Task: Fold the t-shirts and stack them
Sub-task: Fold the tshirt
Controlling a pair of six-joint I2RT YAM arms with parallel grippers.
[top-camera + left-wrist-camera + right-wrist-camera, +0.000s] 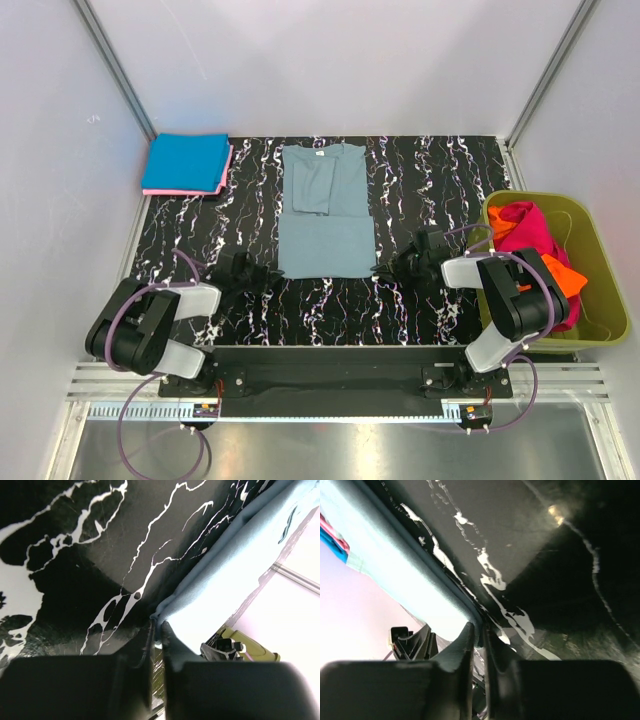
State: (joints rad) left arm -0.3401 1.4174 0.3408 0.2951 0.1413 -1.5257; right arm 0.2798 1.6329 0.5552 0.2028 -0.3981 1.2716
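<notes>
Up top, the grey-blue shirt [325,225] lies flat in the middle of the table [430,180], sleeves tucked in, its near part folded up over the rest. Its long axis runs straight away from the arms, with the collar and white label at the far end and a folded edge at the near end. The left gripper [272,272] is down at the near left corner of the folded edge and the right gripper [385,268] is at the near right corner. In the far left corner a bright blue shirt [185,162] sits folded on a pink shirt [190,191]. At the right, a green tub [600,250] holds a magenta shirt [525,228] and an orange shirt [565,280].

Over to the left wrist. The left gripper [159,630] has its fingers pressed together with the shirt's corner pinched between them, and the cloth [225,565] runs up and away to the right.

Right wrist now, and it's the mirror of that. The right gripper [481,630] is nipped onto the near folded edge, only a sliver of gap showing, and the shirt's edge [395,560] stretches off to the upper left.

So it looks like the lengthwise fold is on. To do it well:
- Raise both corners together and level.
- Keep the folded edge just taut between the grippers, without stretching it.
- Carry the folded edge away toward the collar and lay it edge on edge.
- One side leading would skew the fold, and too shallow a pinch could let a corner slip.
</notes>
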